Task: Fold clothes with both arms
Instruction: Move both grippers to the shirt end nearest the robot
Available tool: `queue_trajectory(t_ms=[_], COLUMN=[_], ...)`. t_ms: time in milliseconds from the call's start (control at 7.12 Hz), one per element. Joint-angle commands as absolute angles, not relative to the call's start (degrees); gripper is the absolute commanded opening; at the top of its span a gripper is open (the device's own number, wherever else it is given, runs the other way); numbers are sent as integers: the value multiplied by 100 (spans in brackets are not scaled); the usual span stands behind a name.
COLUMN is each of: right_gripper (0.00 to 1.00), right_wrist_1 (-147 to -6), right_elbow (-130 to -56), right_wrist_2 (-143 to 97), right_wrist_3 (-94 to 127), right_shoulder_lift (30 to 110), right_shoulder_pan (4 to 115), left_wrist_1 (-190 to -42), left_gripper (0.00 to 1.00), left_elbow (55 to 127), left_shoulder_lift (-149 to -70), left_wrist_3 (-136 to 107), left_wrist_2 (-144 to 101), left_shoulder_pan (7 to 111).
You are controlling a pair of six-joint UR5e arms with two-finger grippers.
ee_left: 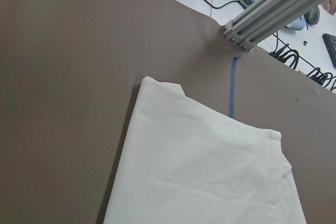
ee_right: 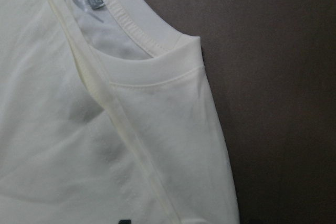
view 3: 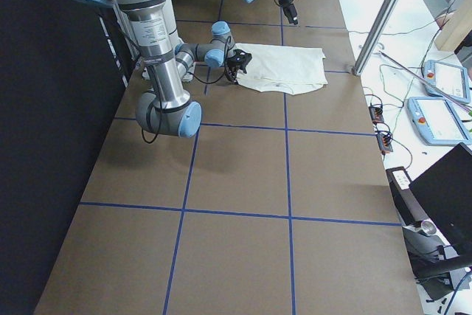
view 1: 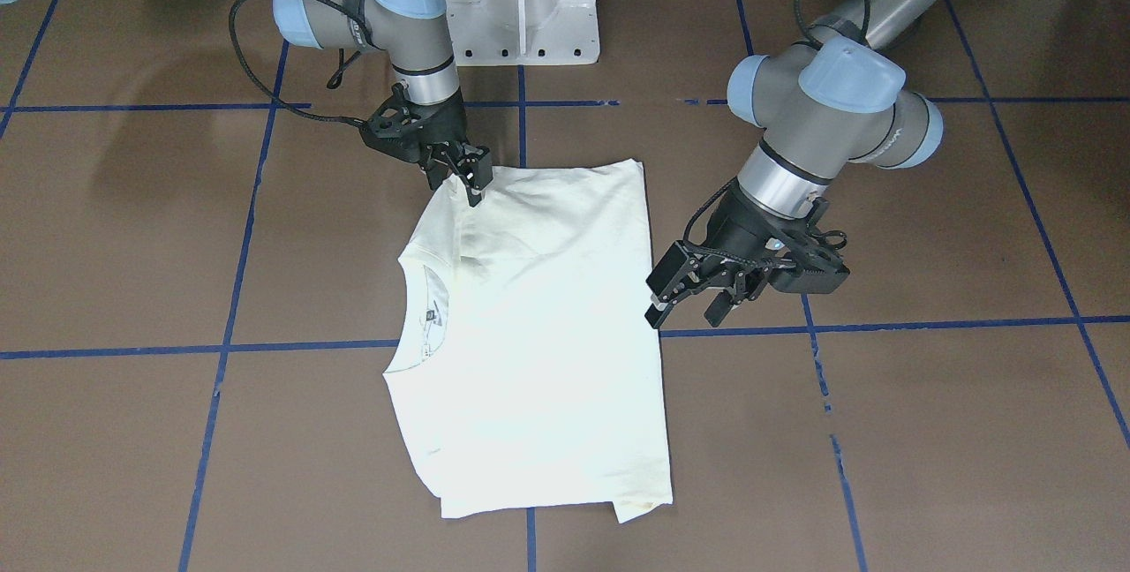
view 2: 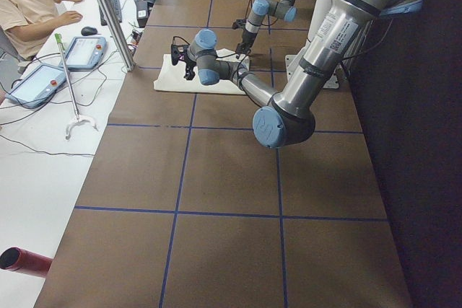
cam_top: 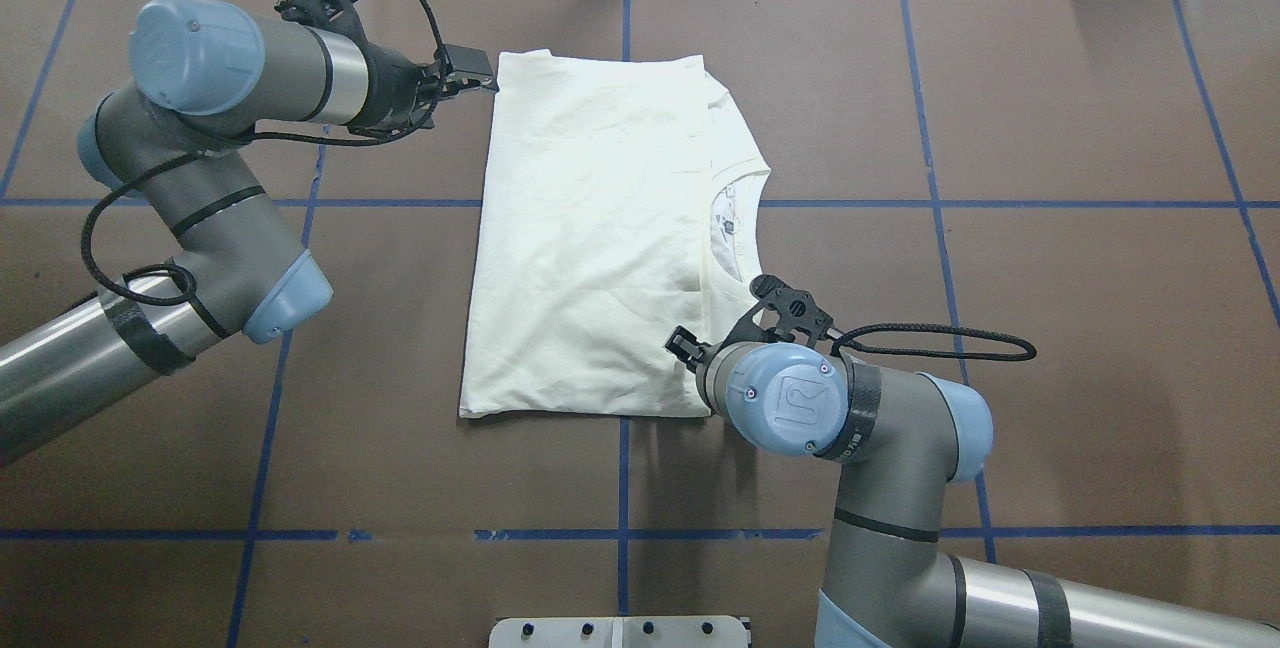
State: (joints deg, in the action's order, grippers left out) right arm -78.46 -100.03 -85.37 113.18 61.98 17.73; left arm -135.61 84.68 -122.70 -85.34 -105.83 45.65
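The cream-white shirt [view 1: 538, 334] lies folded into a tall rectangle on the brown table, its front up and its collar and label [view 1: 433, 316] showing. It also shows in the overhead view [cam_top: 590, 228]. The black speck at the bottom edge of the right wrist view is my gripper's fingertip. My left gripper [view 1: 686, 307] is open and empty, raised beside the shirt's long edge, and near its far corner in the overhead view [cam_top: 475, 78]. My right gripper [view 1: 459, 186] looks open, with its fingertips down on the shirt's shoulder corner nearest the robot. In the overhead view its wrist hides it.
The white pedestal base [view 1: 521, 3] stands at the robot's side of the table. Blue tape lines [cam_top: 620, 203] cross the brown surface. An aluminium post [ee_left: 273, 9] stands at the far edge. An operator [view 2: 29, 5] sits by teach pendants [view 2: 83, 52] beyond it.
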Motion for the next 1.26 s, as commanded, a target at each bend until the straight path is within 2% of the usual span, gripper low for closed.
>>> queue_trajectory(t_ms=[0,140,281,421,562,1124], right_gripper=[78,69,51,30,0,0], right_wrist_1=[-7928,-7928,-7928,-7928,-7936,-7919], right_elbow=[-10090,-10064,-10029,-10020,-10046,-10089], right_wrist_2=[-8543,-8526,-8482,-8429,-8429,-8464], right_wrist_3=[11320,11329,11355,11390,11391,11364], right_shoulder_lift=[6205,6214,6214,6205,6205,6153], right_shoulder_pan=[1758,1645,1565,1512,1520,1564], left_wrist_1=[-13562,-13562,-13570,-13570,-13570,-13570], left_gripper=[99,99,99,99,99,99], left_elbow=[8464,8455,8455,8446,8455,8429], left_shoulder_lift=[-12270,-12270,-12270,-12261,-12261,-12270], left_wrist_3=[-8525,-8534,-8525,-8525,-8534,-8543], left_wrist_2=[-10582,-10591,-10591,-10582,-10591,-10582], left_shoulder_pan=[4562,4562,4562,4562,4553,4535])
